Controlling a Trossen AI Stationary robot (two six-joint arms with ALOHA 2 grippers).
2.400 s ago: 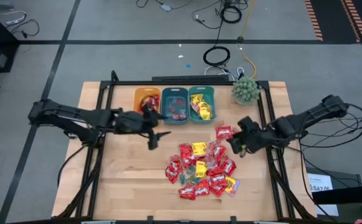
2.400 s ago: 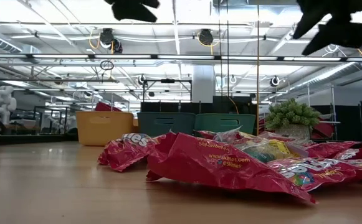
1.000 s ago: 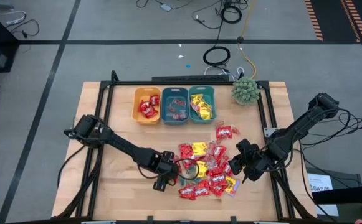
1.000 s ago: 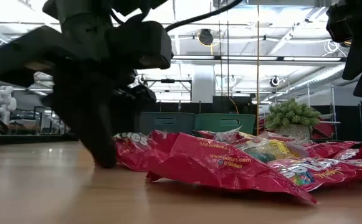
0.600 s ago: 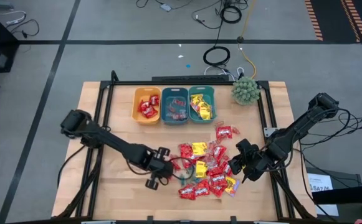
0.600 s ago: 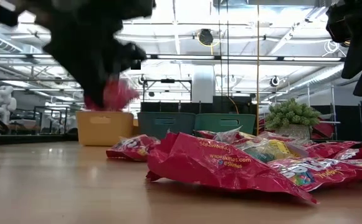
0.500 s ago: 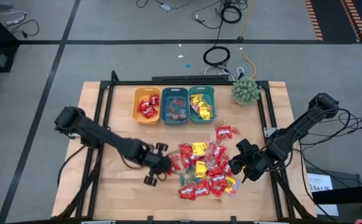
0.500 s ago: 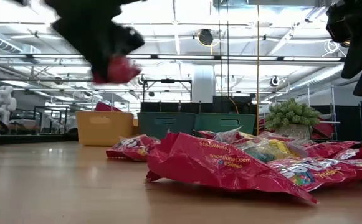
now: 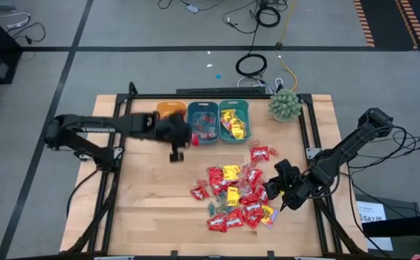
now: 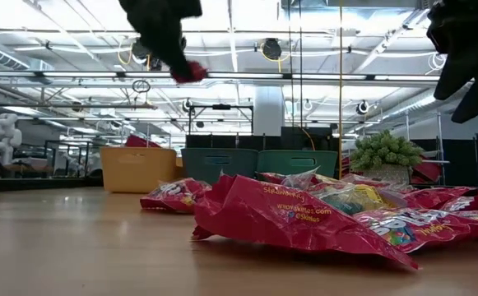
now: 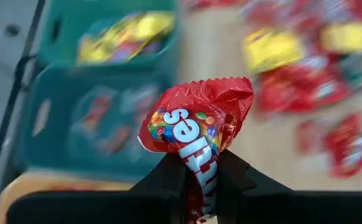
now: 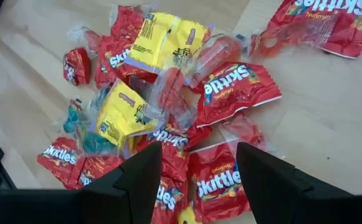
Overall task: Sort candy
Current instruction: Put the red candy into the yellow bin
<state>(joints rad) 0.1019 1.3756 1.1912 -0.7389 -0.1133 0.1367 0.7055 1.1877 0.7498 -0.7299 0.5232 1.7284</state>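
1. In front of the bins, the left gripper (image 11: 200, 177) hangs clamped on a red packet (image 11: 196, 124), held up off the table (image 9: 144, 209).
2. At the table's right edge, the right gripper (image 12: 192, 163) hovers with fingers half open, holding nothing, above the candy pile (image 9: 235, 195).
3. Two teal bins (image 9: 217, 121) beside the orange one hold more sweets; a plant (image 9: 285, 105) stands at the corner.
4. Behind, a bright workshop shows under ceiling lights.
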